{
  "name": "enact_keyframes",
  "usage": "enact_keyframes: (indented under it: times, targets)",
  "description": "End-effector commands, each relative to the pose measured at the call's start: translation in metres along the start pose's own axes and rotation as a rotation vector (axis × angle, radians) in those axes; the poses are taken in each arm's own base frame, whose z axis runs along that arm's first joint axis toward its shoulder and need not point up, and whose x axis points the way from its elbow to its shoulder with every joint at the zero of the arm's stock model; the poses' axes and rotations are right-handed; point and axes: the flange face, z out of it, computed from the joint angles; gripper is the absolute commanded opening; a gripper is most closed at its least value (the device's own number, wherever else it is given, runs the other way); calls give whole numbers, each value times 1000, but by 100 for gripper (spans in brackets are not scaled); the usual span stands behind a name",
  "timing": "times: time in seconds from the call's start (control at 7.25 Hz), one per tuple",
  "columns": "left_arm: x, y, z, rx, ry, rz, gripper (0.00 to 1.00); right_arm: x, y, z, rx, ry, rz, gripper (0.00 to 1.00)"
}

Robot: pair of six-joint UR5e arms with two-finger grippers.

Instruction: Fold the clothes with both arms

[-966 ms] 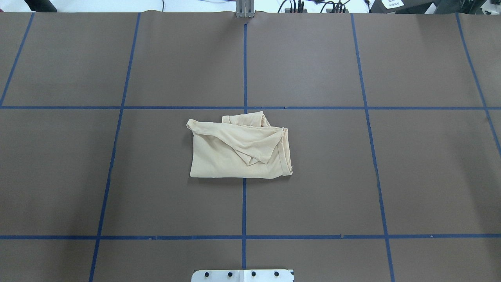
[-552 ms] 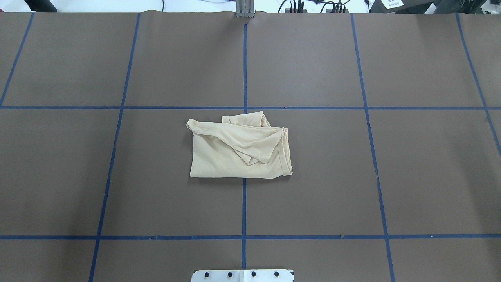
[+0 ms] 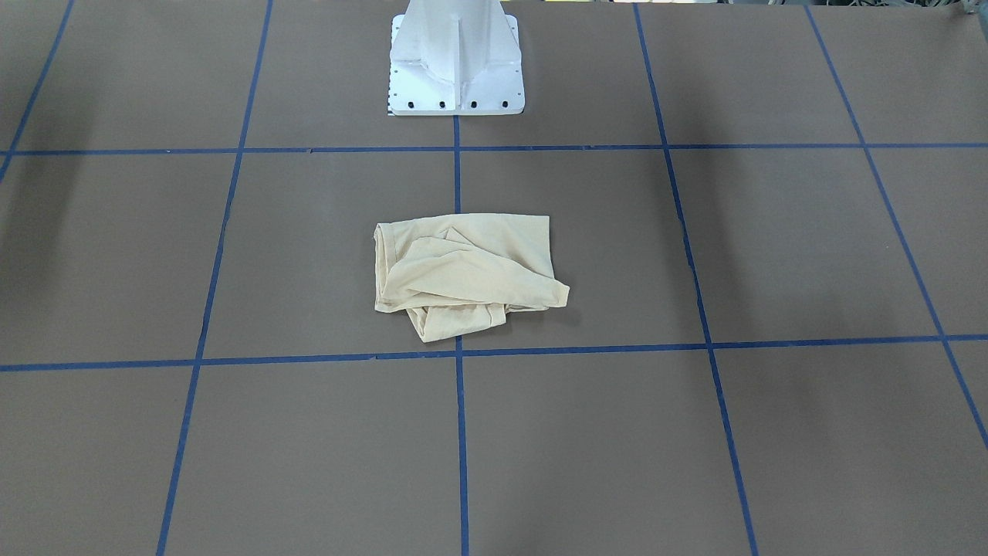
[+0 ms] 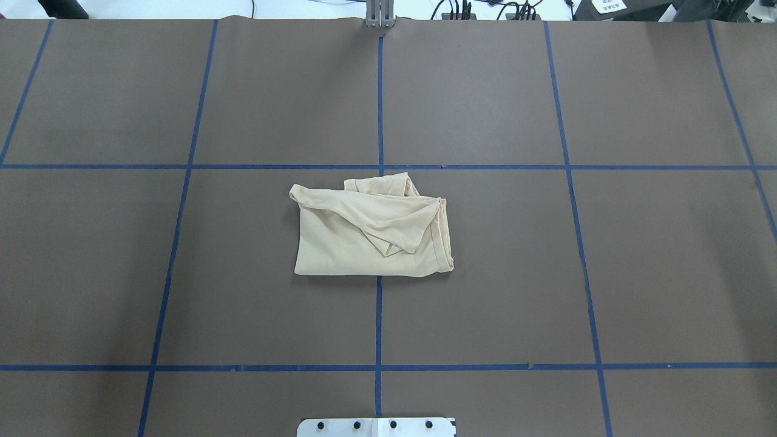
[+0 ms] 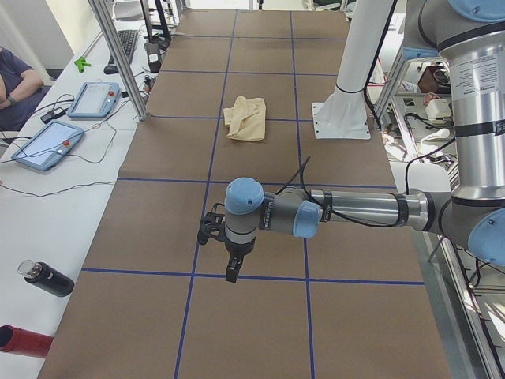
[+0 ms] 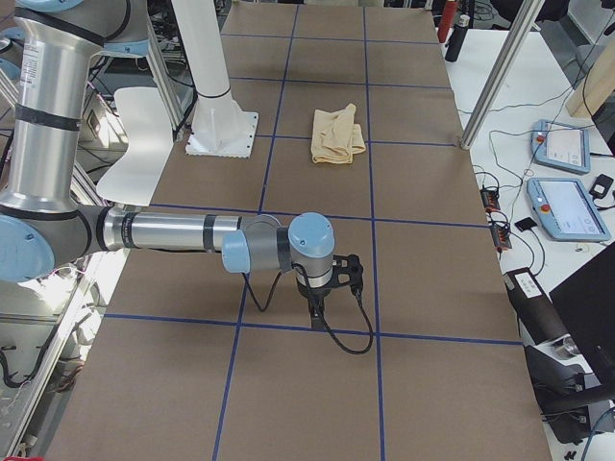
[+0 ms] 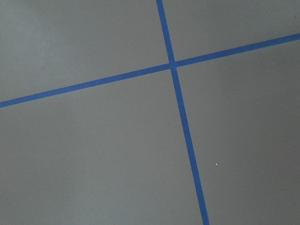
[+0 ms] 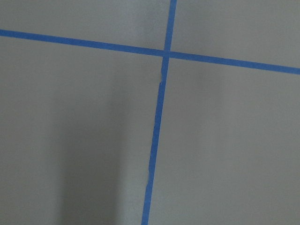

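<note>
The cream-yellow shirt (image 4: 370, 233) lies folded into a small rumpled bundle at the middle of the brown table, with a sleeve draped across its top. It also shows in the front view (image 3: 463, 270) and both side views (image 5: 245, 118) (image 6: 336, 136). Its print and neck label are hidden. My left gripper (image 5: 231, 268) hangs low over the table far from the shirt, toward my left end. My right gripper (image 6: 315, 312) hangs low toward the right end. Both show only in the side views, so I cannot tell whether they are open or shut. Both wrist views show only table and tape.
The white pedestal base (image 3: 455, 69) stands at my edge of the table behind the shirt. Blue tape lines (image 4: 379, 315) grid the brown cover. Teach pendants (image 5: 47, 146) (image 6: 567, 206) and a black bottle (image 5: 47, 278) lie on white side benches beyond the far edge.
</note>
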Motion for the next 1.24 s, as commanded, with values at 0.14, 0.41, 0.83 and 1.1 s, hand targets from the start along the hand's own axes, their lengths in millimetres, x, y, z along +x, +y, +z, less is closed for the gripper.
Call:
enact_keyframes:
  times: [0.14,0.41,0.83,1.1]
  targets:
    - [1,-1,0,2,0,4,100,2,-1,2,12,1,-12,100]
    - [2,-2,-2,5,2,7,100,8,4,9,7,-8,-4,100]
    - [9,-4,-5,15,50,13,100,10,8,11,5,2,-5,100]
    - [10,-3,-4,14,64,11,100,11,8,12,3,6,-3,100]
